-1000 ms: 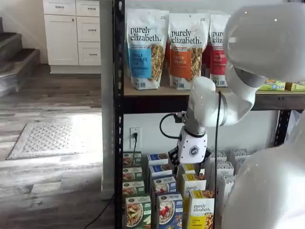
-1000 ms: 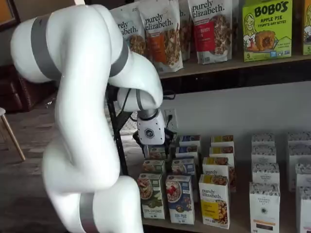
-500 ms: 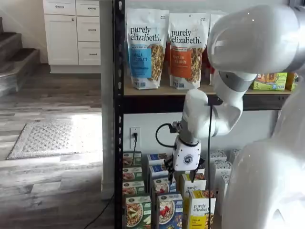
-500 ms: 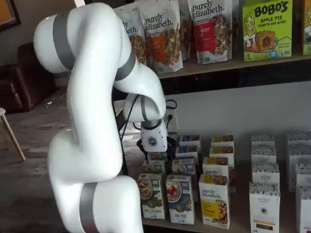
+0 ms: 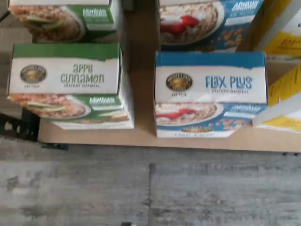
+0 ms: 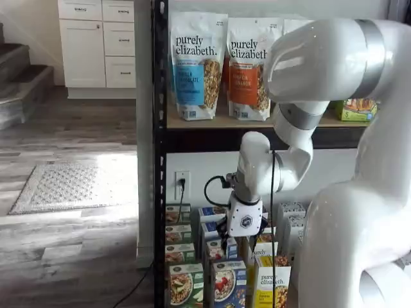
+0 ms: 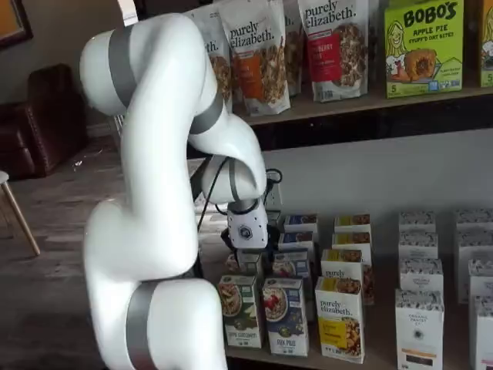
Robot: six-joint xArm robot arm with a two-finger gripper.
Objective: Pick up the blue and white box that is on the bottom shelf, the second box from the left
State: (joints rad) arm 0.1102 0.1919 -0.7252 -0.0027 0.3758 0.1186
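- Wrist view: the blue and white box, printed "Flax Plus", stands upright at the front edge of the bottom shelf.
- A green apple cinnamon carton stands beside the Flax Plus box with a strip of bare board between them, and a yellow carton stands close on its other side.
- A second blue carton stands right behind the Flax Plus box, and grey plank floor lies beyond the shelf edge in front of it.
- The fingers do not show in this view.
- In a shelf view, the Flax Plus box heads the front row, between the green carton and the yellow carton.
- The gripper hangs above and a little behind the Flax Plus box, over the cartons farther back in its column, clear of it.
- Its black fingers point down, spread wide, with nothing held between them.
- Purely Elizabeth granola bags stand on the wood-toned tier well above the Flax Plus box.
- In a shelf view, the Flax Plus box stands near the shelf's front edge, the green carton on one side and the yellow carton on the other.
- The gripper hovers above and behind the Flax Plus box, apart from it; the fingers are mostly lost against the cartons.
- White cartons stand beyond the yellow carton, and a Bobo's Apple Pie box sits on the tier above.
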